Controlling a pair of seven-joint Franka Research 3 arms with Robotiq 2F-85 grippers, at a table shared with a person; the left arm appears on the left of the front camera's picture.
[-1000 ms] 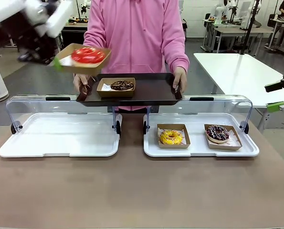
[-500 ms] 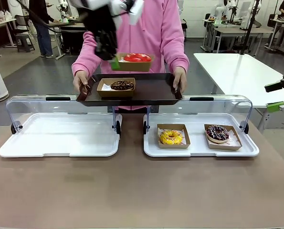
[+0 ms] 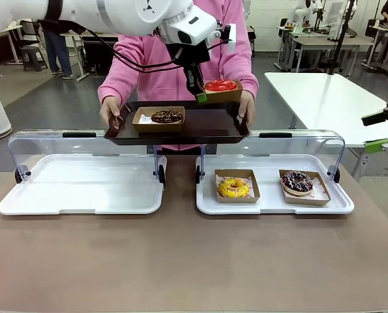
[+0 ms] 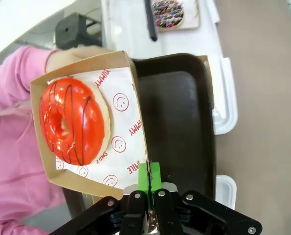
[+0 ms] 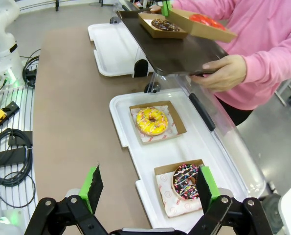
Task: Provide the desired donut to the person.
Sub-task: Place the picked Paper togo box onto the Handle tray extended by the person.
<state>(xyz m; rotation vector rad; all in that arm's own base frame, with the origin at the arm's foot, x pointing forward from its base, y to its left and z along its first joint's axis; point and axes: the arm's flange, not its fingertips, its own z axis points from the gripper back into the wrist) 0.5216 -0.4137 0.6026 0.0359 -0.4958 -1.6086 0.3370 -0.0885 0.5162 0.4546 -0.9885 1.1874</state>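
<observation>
Donuts number four, each in its own little cardboard box. One is the red donut (image 3: 220,85), and its box (image 4: 130,88) is pinched at the edge by the left gripper (image 4: 149,177), whose two green fingers are squeezed tight on the cardboard wall. This box hangs over the right end of the dark tray (image 3: 210,124), close to the person's hand (image 3: 246,107).

One person (image 3: 180,39) in a pink top holds the dark tray with two hands, one at each end. One chocolate donut (image 3: 167,117) already sits in a box on the left part of that tray.

Two white trays with clear lids lie on the brown table (image 3: 180,261). The white tray on the left (image 3: 83,189) has no donuts. The white tray on the right (image 3: 272,207) has two: one yellow donut (image 3: 234,188) and one dark donut with sprinkles (image 3: 298,180), side by side but apart.

The right gripper (image 5: 147,188) hangs above the table near the sprinkle donut, its two fingers spread wide, holding nothing.
</observation>
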